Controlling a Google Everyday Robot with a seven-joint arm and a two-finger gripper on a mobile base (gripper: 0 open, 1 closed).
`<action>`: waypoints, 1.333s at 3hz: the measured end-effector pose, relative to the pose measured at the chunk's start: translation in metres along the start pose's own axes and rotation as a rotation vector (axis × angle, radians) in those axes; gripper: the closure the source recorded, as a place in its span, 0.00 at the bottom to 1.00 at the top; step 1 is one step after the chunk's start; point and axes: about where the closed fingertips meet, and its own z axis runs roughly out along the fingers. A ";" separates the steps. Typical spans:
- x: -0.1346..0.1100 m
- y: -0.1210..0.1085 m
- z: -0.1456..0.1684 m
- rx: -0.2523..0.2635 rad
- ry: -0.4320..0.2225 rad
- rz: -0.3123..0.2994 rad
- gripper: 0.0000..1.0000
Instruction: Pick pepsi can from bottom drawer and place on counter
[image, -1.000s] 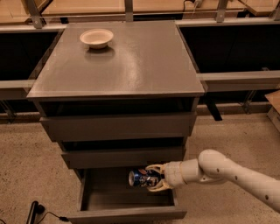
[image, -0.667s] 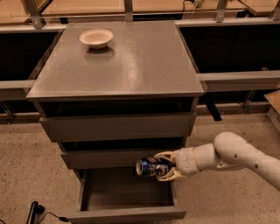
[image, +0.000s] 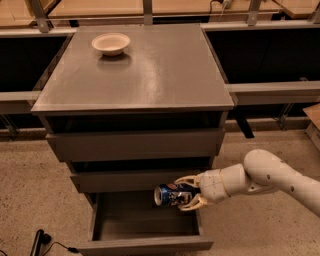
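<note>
1. blue pepsi can with the white and red logo and silver ends (image: 170, 194) is up out of the box now. a second ago it sat lower, down inside the deep grey-brown wooden bottom drawer (image: 145, 246). now it hangs over the open cavity, about level with the lower edge of the shallower grey middle drawer front (image: 125, 181)
2. cream two-finger gripper (image: 184, 194) is pinching the can, one finger over the top and one underneath. the can is held on its side with a silver end pointing left, and the hold looks the same as a second ago, no twist or slip that i can spot
3. most of that rise happened early on. between the in-between frame and now the can and the white rounded arm (image: 270, 175) have barely shifted, so it reads like a short pause at the top of the lift-out
4. what that means imo: the pick half is basically done and the place half hasn't started. the glossy grey-brown counter top (image: 150, 75) is well above the can, so there's a big climb left, and the can probably has to come outward first to clear the drawer fronts and the overhanging counter edge
5. shallow cream bowl (image: 111, 43) sits at the back left of the counter, well apart from the front right side nearest the arm, so that side looks like the easy drop spot
</note>
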 end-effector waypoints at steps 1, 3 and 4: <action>-0.019 -0.013 -0.021 -0.005 0.030 -0.041 1.00; -0.139 -0.113 -0.138 -0.004 0.166 -0.200 1.00; -0.167 -0.163 -0.155 -0.034 0.239 -0.199 1.00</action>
